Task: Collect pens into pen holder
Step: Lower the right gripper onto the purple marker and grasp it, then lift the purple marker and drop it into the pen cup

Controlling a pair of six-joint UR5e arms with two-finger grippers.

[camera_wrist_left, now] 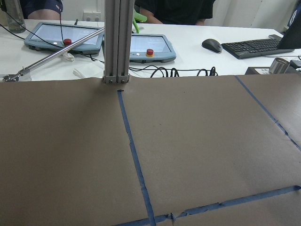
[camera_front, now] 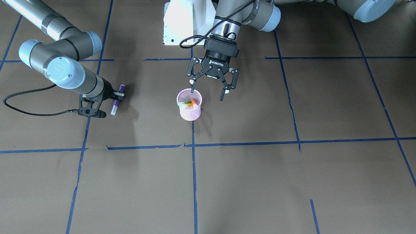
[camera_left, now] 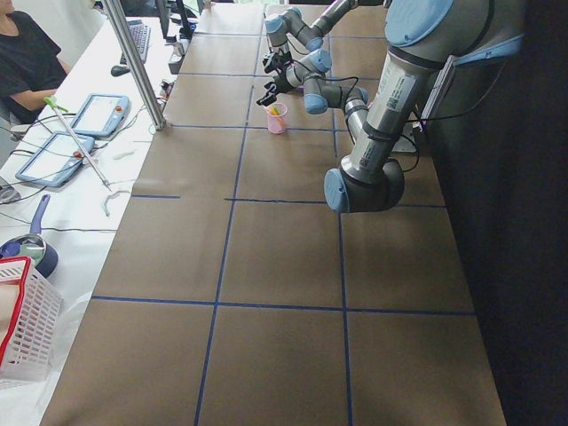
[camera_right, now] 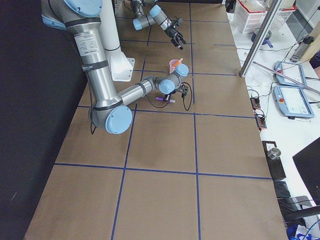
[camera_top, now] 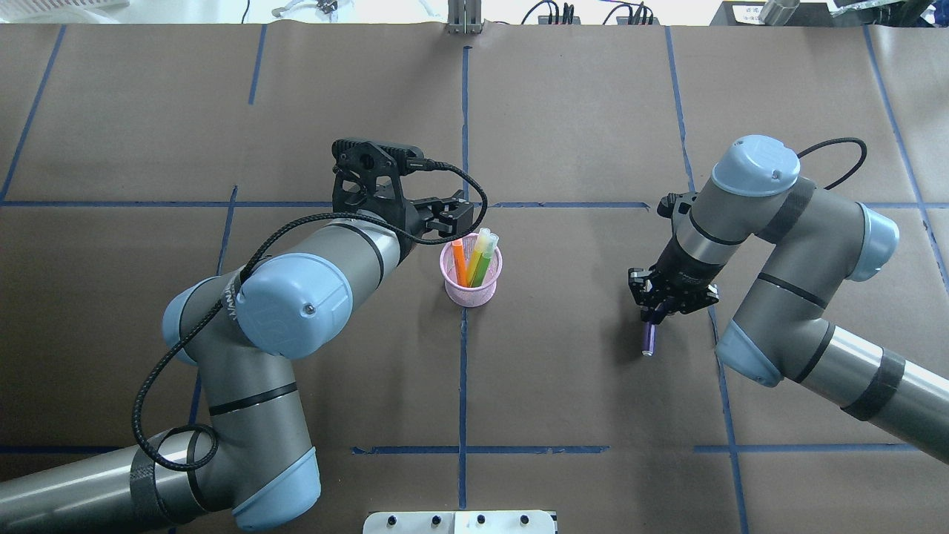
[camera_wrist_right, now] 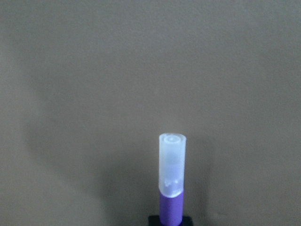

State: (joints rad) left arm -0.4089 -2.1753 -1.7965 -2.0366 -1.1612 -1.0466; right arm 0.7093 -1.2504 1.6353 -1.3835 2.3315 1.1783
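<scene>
Here, the right hand (camera_top: 654,317) grips the purple pen (camera_top: 649,341) low at the table (camera_top: 563,386), well apart from the pen holder (camera_top: 471,291). Its leaning orange pen (camera_top: 460,261) and green pen (camera_top: 483,259) could block entry and tip it. Beyond, the empty, wide-open left hand (camera_front: 208,94) risks a clash.

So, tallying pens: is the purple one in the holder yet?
Out: right gripper holds the purple pen well apart from the pen holder.
</scene>
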